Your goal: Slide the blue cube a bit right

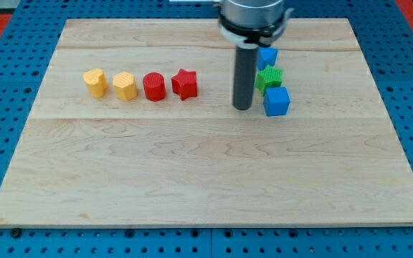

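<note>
- my tip (243, 107) sits just left of the blue cube (277, 102), placed to shove it rightward; contact probably not made.
- no hand fitted, so none to report.

a lab bench: wooden board (206, 172) on blue perforated table (6, 143)

Arm enters from 12 o'clock of the view, only the silver-grey wrist housing with its black collar showing at the frame edge. Dark rod (243, 79) hangs straight down from it, vertical, no tilt. My tip (243, 107) sits at the rod's bottom, just above and right of view centre.
</note>
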`<action>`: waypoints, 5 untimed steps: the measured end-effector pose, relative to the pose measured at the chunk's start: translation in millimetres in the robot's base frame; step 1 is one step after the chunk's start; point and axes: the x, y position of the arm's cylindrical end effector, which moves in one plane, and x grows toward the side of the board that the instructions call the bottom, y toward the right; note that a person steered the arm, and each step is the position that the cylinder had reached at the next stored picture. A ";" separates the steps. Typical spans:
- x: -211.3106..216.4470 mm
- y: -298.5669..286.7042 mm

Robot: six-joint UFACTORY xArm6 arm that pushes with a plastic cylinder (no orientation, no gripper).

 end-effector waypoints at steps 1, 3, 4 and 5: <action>0.0 24.5; -1.0 51.3; -1.0 51.6; -1.0 51.6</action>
